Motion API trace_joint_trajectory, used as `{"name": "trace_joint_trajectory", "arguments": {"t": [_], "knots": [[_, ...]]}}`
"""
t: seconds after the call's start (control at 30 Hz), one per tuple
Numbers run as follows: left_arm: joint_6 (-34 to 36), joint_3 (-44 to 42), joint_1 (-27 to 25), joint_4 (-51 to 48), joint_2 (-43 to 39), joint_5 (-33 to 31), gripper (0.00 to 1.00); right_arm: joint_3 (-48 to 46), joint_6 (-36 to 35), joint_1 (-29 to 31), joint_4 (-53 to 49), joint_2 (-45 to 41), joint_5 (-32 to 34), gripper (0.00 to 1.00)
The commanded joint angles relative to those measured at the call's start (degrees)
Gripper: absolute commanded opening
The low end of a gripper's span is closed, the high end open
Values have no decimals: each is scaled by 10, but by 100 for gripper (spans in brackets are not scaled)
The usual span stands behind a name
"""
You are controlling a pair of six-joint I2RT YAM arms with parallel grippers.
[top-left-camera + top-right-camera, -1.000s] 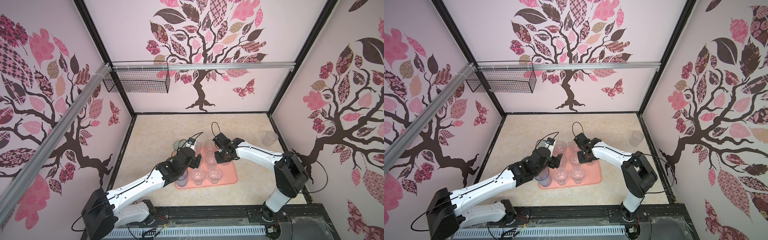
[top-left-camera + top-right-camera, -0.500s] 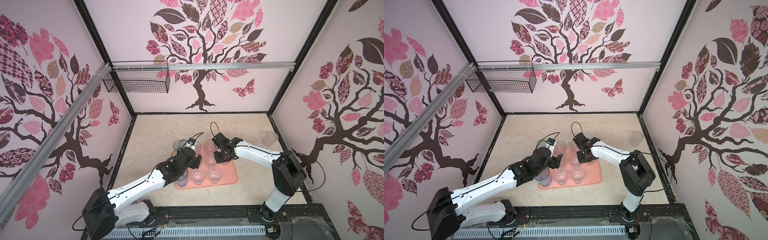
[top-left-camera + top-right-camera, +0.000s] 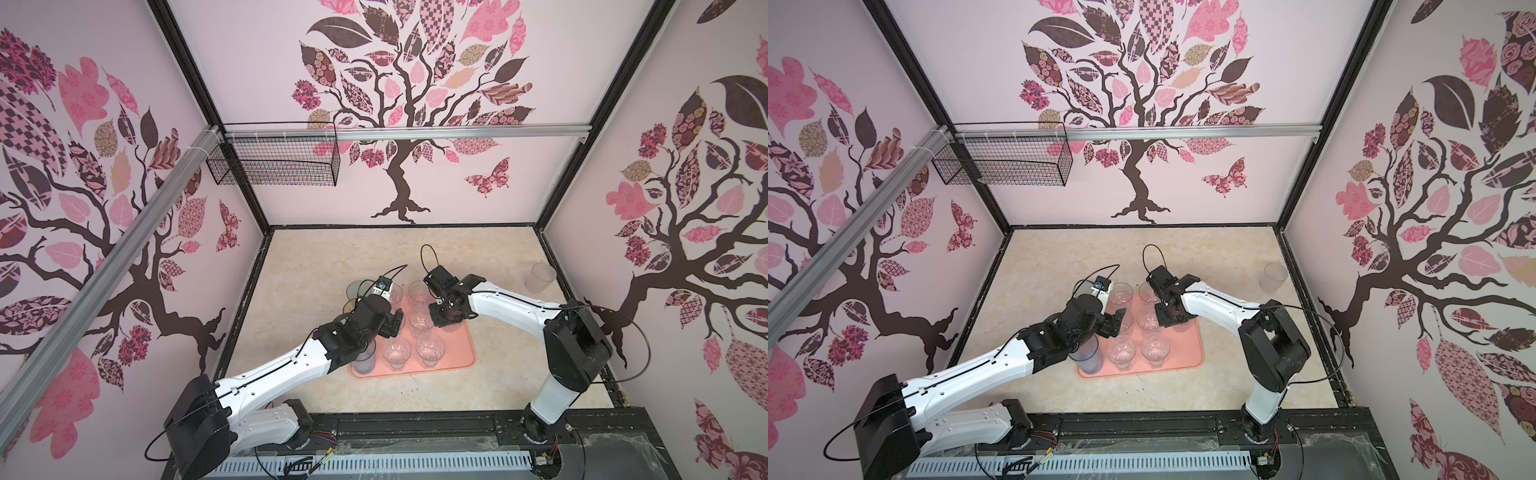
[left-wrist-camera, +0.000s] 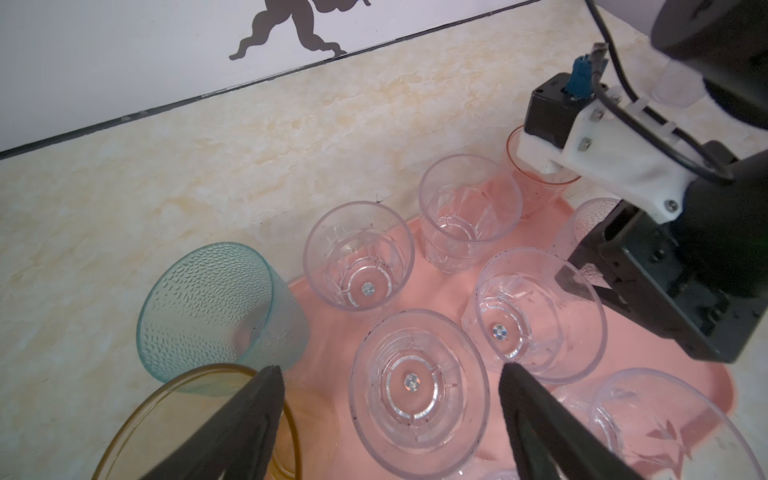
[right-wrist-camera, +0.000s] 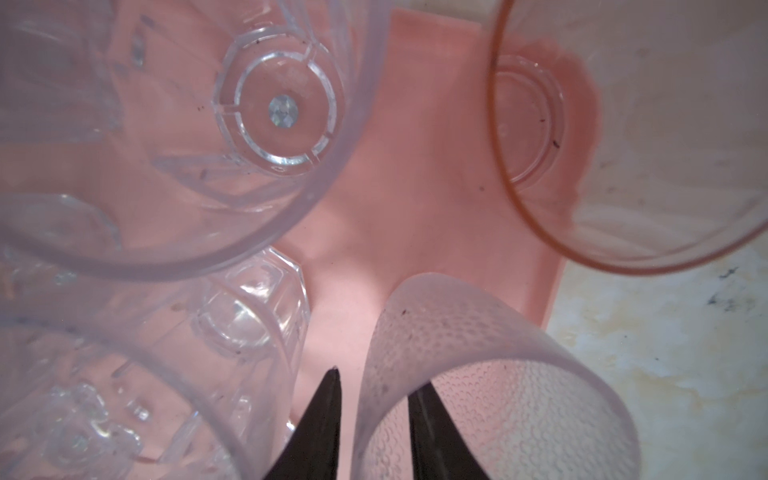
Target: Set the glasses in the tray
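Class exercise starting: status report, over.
Left gripper open over clear faceted tumbler. Right gripper open astride wall of frosted dimpled tumbler on salmon-pink tray. Neighbouring tumblers close.

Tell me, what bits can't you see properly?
- Amber glass: left wrist view, cut by the frame edge and hidden behind the left gripper.
- Blue glass: both top views, partly under the left arm.
- Frosted glass: right wrist view, rim cut off, too close and blurred.

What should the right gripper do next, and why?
Probably lift the right gripper straight up. Its fingers straddle the wall of the dimpled glass with a gap showing, and that glass seems to stand on the tray, so it looks released.
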Motion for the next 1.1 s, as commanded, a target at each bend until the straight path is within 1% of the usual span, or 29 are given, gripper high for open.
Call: {"name": "trace_joint_trajectory", "arguments": {"t": [0.0,0.2,0.3,0.4,0.53,0.63,0.77,0.87,0.97,1.07], "knots": [[-5,-3,2,-2,-1,1,85,53,-6,0,-56,-19,14,37],[3,-2,2,2,-4,-6,85,116,-15,-1,-127,-59,17,42],[25,17,2,10,5,0,86,165,-17,-25,-156,-74,29,44],[58,57,0,11,27,22,85,187,-10,-89,-148,-93,17,45],[88,112,-18,20,72,33,85,164,7,-173,-94,-121,6,47],[114,151,-39,29,113,37,85,160,28,-254,-68,-118,-8,49],[116,188,-49,35,167,52,85,143,74,-353,-9,-95,-33,51],[109,201,-49,35,198,53,85,144,102,-393,26,-63,-10,55],[109,205,-48,29,219,42,86,171,117,-421,20,-15,45,57],[123,214,-47,16,237,23,86,196,118,-450,13,21,68,58]]}}
